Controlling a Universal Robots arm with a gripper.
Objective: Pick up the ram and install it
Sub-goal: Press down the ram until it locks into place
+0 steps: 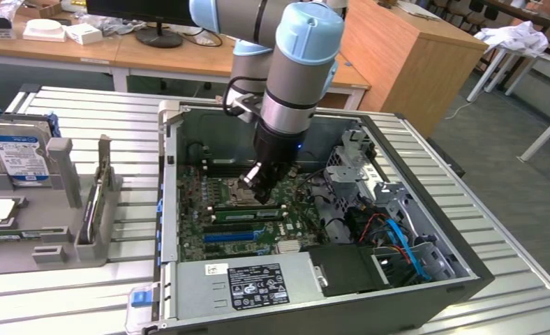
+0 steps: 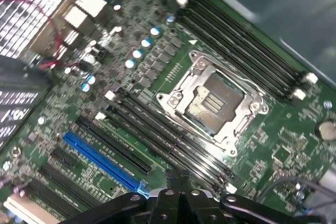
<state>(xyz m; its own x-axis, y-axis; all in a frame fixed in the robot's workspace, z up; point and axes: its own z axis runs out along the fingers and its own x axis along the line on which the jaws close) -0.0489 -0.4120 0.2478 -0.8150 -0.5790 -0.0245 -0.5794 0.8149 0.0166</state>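
Black gripper (image 1: 256, 185) (image 2: 178, 181) hangs nose-down inside the open PC case (image 1: 169, 174), low over the motherboard (image 1: 191, 243) (image 2: 273, 145). It is fully shut and grips nothing.

The ram (image 1: 247, 211), as far as the exterior view lets me read it, is the thin green strip lying along the black slots directly below the tip, between the CPU socket (image 1: 230, 190) (image 2: 212, 100) and the blue slot (image 1: 230, 236) (image 2: 102, 158). Can't tell if it's seated, or if the tip touches it. In the wrist view I can't separate it from the slot rows (image 2: 173, 140) running past the socket.

Clearances:
- The arm comes in from above, and the case is open on top.
- On the exterior view's left, the case wall edge is near the board, but the gripper is well off it.
- On the exterior view's right, the metal drive cage (image 1: 359, 164) and a tangle of red and blue cables (image 1: 396, 234) are beside the board. This is the tightest side.
- On the near side, the power supply (image 1: 247, 283) with its label sits just beyond the blue slot.

Outside the case, on the slatted metal table (image 1: 498, 230), a grey fixture (image 1: 61, 241) holds a hard drive (image 1: 16, 157) upright, well apart from the gripper.
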